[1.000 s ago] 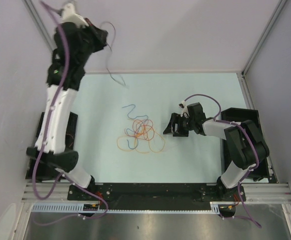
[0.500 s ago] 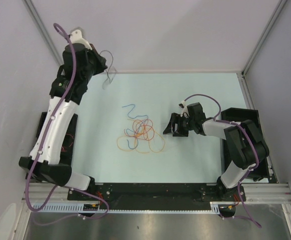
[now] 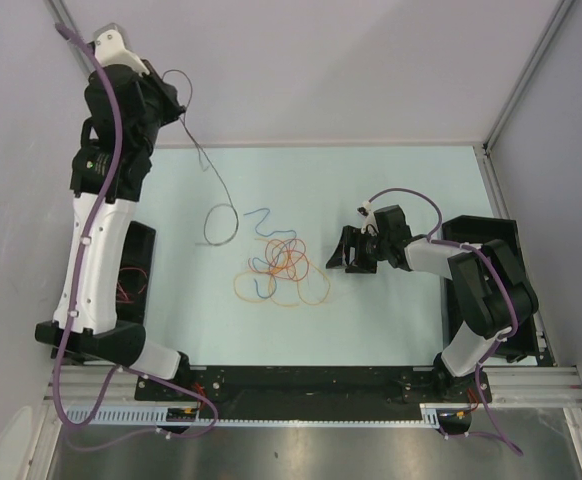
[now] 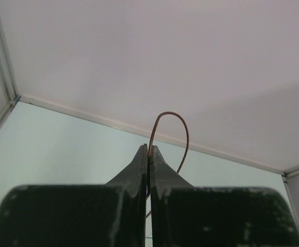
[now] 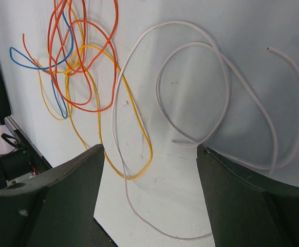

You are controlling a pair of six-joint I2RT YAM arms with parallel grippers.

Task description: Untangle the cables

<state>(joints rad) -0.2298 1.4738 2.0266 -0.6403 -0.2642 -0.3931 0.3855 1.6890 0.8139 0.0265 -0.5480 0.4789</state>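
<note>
The cables (image 3: 283, 266) lie tangled at mid-table: orange, yellow and blue loops. My left gripper (image 3: 178, 108) is raised at the far left and is shut on one thin brownish cable (image 3: 207, 165). That cable hangs down to a loop (image 3: 218, 224) on the table left of the tangle. In the left wrist view the cable (image 4: 173, 115) arcs out from the closed tips of the left gripper (image 4: 149, 150). My right gripper (image 3: 344, 251) rests low just right of the tangle, open and holding nothing. Ahead of the right gripper (image 5: 150, 148) lie orange (image 5: 90, 28), yellow (image 5: 139, 131), blue (image 5: 22, 56) and white (image 5: 219, 82) cables.
A black bin sits by the left arm and another (image 3: 493, 232) by the right arm. Pale walls and metal frame posts (image 3: 524, 82) close in the table on three sides. The back wall's edge (image 4: 82, 114) runs just beyond the left gripper.
The left arm has swung left with the brownish cable in its jaws. The cable's lower end now trails in a loop left of the tangle. The right arm has not moved.
</note>
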